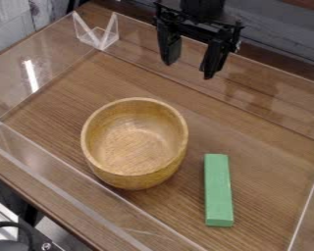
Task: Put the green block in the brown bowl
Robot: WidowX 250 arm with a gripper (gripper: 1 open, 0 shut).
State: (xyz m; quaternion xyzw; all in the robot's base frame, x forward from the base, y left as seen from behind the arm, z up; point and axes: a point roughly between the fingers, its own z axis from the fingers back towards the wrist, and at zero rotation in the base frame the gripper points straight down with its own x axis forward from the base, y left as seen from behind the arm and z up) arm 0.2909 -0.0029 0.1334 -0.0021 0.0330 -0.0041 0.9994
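The green block (219,189) lies flat on the wooden table, at the front right, its long side running toward the camera. Just to its left stands the brown bowl (133,141), round, light wood, with nothing inside. Block and bowl sit close together but apart. My gripper (194,54) hangs in the air at the back of the table, well above and behind both. Its black fingers (165,47) point downward and stand open with nothing between them.
Clear acrylic walls (48,64) enclose the table on all sides. A small clear plastic piece (97,29) stands at the back left corner. The wooden tabletop (258,127) stretches between the gripper and the block.
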